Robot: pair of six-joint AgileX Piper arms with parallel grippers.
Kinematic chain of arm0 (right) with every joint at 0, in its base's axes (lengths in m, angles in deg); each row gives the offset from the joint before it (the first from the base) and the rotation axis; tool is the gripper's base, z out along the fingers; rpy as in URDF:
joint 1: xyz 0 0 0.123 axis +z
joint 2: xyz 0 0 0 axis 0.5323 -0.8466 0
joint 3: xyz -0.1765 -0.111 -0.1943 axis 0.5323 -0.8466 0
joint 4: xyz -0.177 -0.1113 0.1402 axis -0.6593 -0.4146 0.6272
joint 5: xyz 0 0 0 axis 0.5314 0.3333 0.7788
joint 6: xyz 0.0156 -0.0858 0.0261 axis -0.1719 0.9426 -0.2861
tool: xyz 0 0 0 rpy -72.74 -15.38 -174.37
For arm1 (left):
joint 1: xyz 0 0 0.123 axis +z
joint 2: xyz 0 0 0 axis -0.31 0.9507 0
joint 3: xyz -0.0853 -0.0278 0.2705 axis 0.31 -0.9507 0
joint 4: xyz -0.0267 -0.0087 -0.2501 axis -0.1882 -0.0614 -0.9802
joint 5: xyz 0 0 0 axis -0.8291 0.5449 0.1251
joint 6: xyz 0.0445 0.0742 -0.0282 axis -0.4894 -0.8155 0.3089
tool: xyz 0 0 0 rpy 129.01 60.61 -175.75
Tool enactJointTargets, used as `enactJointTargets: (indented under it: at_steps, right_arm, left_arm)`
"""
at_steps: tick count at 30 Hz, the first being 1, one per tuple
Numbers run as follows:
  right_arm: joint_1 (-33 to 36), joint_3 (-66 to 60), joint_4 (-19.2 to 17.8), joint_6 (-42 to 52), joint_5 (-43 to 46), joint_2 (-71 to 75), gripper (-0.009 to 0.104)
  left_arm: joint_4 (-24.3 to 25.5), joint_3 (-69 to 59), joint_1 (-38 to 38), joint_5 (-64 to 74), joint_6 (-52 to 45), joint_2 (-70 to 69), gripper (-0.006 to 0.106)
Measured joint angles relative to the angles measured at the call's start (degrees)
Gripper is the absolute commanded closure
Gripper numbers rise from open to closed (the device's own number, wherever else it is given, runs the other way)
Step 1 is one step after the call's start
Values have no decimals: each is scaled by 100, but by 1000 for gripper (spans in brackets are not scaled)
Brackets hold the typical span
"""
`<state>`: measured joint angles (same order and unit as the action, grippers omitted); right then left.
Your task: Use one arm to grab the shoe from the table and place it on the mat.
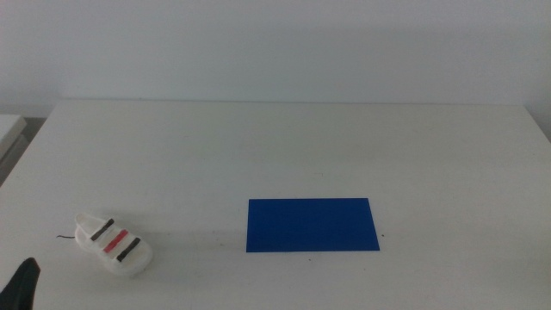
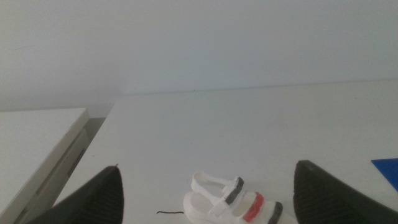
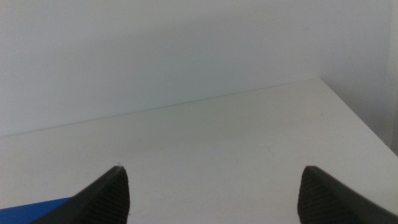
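The shoe [image 1: 114, 244], a small white sandal with two dark straps and a red one between, lies on the white table [image 1: 293, 146] near its front left. The blue mat [image 1: 312, 226] lies flat at the front middle, apart from the shoe. My left gripper [image 1: 24, 284] shows only as a dark tip at the bottom left corner, short of the shoe. In the left wrist view the left gripper [image 2: 207, 167] is open and empty, with the shoe [image 2: 233, 202] between and beyond its jaws. My right gripper [image 3: 211, 169] is open and empty, and out of the middle view.
A thin dark thread [image 1: 65, 235] lies beside the shoe's heel. A lower white surface [image 2: 37, 137] stands past the table's left edge. A corner of the mat [image 3: 37, 208] shows in the right wrist view, and the table's right edge [image 3: 360, 118] runs far from it.
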<state>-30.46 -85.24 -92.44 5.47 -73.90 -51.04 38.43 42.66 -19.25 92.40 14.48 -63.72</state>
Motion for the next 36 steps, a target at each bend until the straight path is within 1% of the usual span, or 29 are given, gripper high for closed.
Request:
enactJointTargets:
  at_steps: [3, 6, 11, 14, 17, 22, 27, 31, 36]
  right_arm:
    - [0, 0, 0, 0, 0, 0, 16]
    - [0, 0, 0, 0, 0, 0, 16]
    - [0, 0, 0, 0, 0, 0, 16]
    - [0, 0, 0, 0, 0, 0, 16]
    - [0, 0, 0, 0, 0, 0, 16]
    - [0, 0, 0, 0, 0, 0, 16]
    - [0, 0, 0, 0, 0, 0, 16]
    - [0, 0, 0, 0, 0, 0, 16]
    - [0, 0, 0, 0, 0, 0, 16]
  left_arm:
    - [-24, 388, 0, 337, 34, 350, 7]
    - [-50, 1454, 0, 1236, 405, 1404, 7]
    - [-79, 3414, 0, 3557, 1995, 3698, 7]
    - [-95, 4291, 0, 4448, 2657, 4901, 7]
    - [-182, 4990, 0, 4879, 3418, 6028, 7]
    - [-298, 5687, 0, 4965, 4172, 7464, 7]
    - [-336, 5886, 0, 4780, 4598, 8551, 7]
    - [-424, 5902, 0, 4482, 4780, 9107, 7]
    - [-504, 5912, 0, 3988, 4857, 9479, 7]
